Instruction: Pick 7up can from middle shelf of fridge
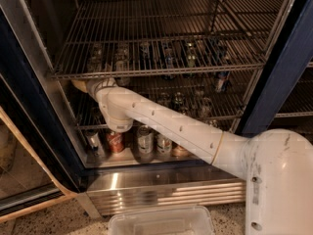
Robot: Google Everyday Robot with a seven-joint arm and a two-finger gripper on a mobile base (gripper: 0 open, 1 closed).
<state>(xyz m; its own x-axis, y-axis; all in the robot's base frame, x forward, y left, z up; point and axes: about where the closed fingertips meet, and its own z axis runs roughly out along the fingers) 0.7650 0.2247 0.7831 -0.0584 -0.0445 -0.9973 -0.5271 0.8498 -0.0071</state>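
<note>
The fridge (288, 67) stands open, and the robot's white arm (171, 131) reaches in from the near right towards the far left. It passes just below the front rail of the upper rack (161, 33). The hand (80, 86) is at the left end of that rail, above the middle shelf (230, 115) and close to the fridge's left wall. It is open, but only its tan tip shows beneath the rail, so I cannot tell whether it holds anything.

A row of small silver-topped cans (166, 58) shows dimly through the rods of the upper rack, further in than the hand and to its right. I cannot tell which of them is the 7up can. On the fridge floor below, a red can (116, 141) stands just left of a pale can (145, 140). A ribbed steel kick plate (166, 195) runs under the opening, with a clear plastic tub (161, 222) nearest the camera.
</note>
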